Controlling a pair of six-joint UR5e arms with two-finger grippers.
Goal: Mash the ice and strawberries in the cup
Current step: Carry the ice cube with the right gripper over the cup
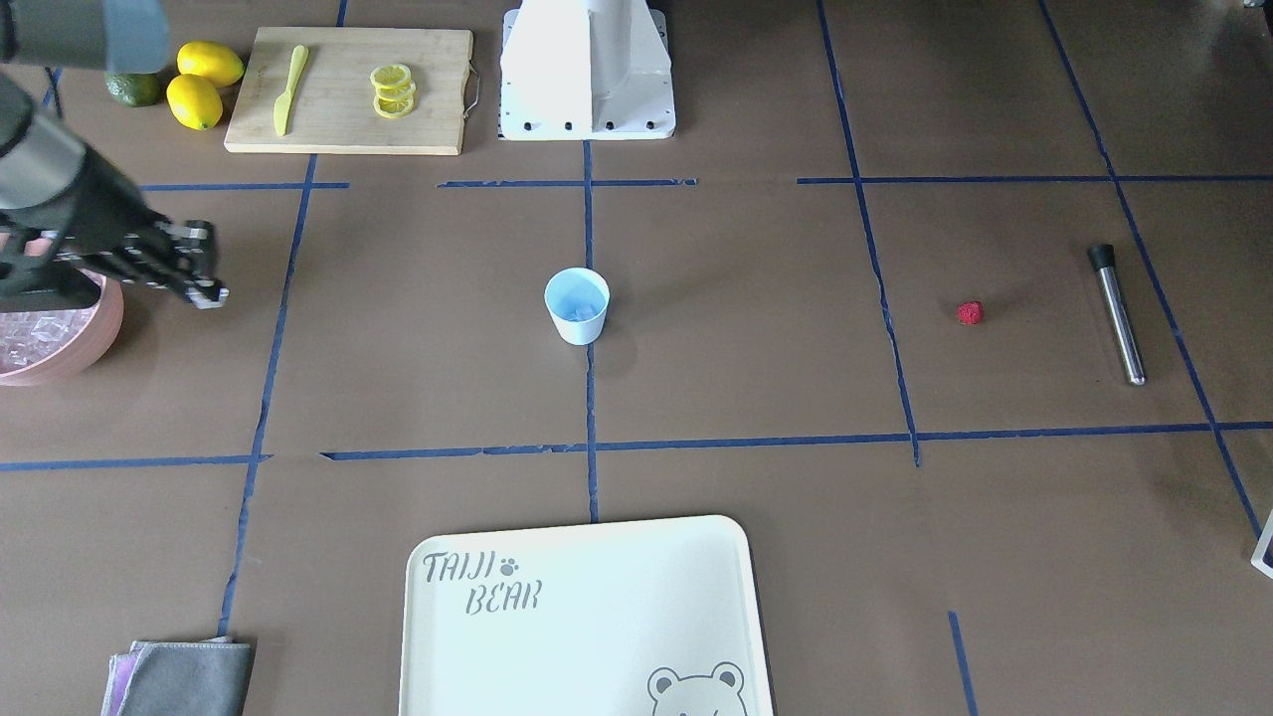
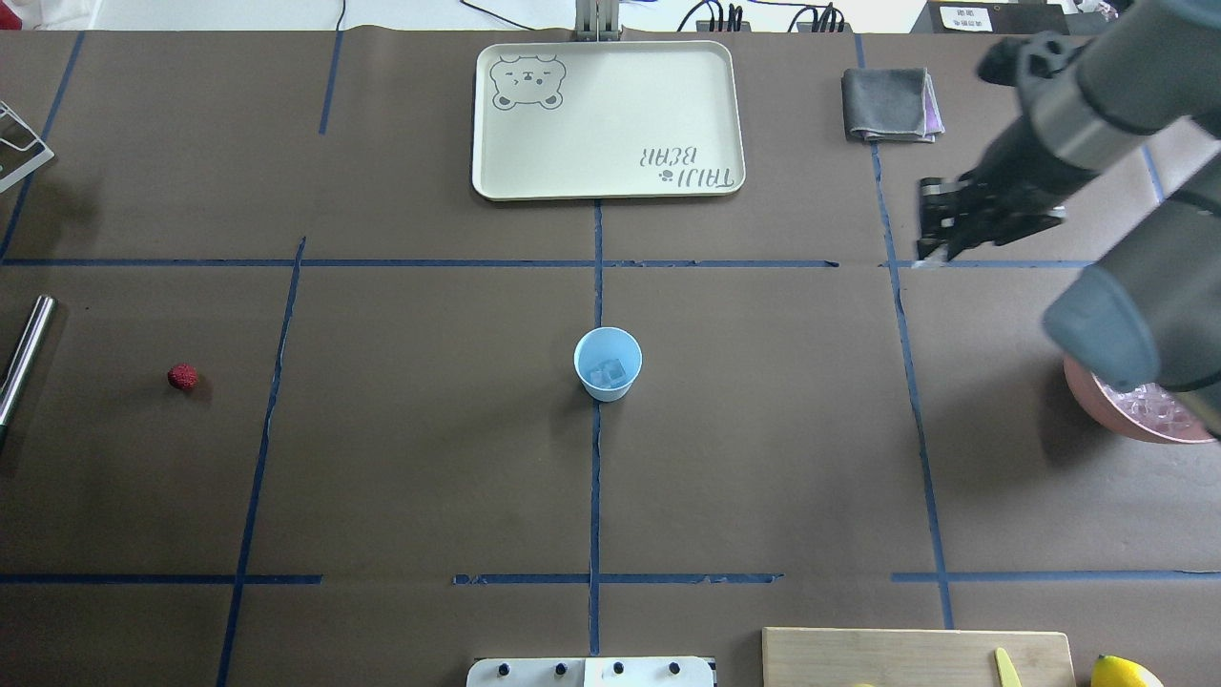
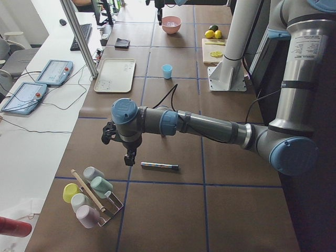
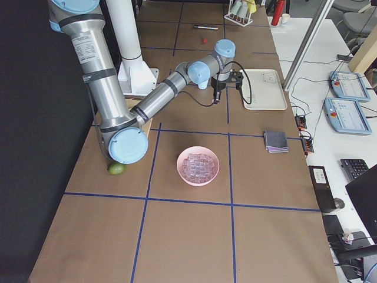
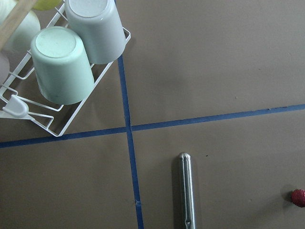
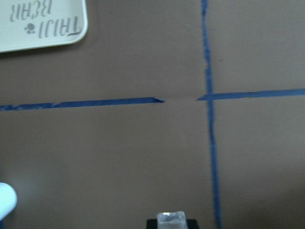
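A clear cube of ice (image 6: 171, 220) is seen pinched between the closed fingers of the right gripper (image 2: 930, 227), which is held above the table, right of and beyond the cup (image 2: 608, 363). The cup stands mid-table with ice already inside. The strawberry (image 2: 182, 376) lies far to its left. Whether the left gripper (image 3: 127, 156) is open cannot be told. Ice is judged hard, light and slippery: flat opposite faces should be gripped firmly.

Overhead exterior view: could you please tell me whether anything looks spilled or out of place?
Nothing is spilled or damaged. The cup stands upright with ice inside; the strawberry lies loose on the table, well apart from it, near the metal rod.
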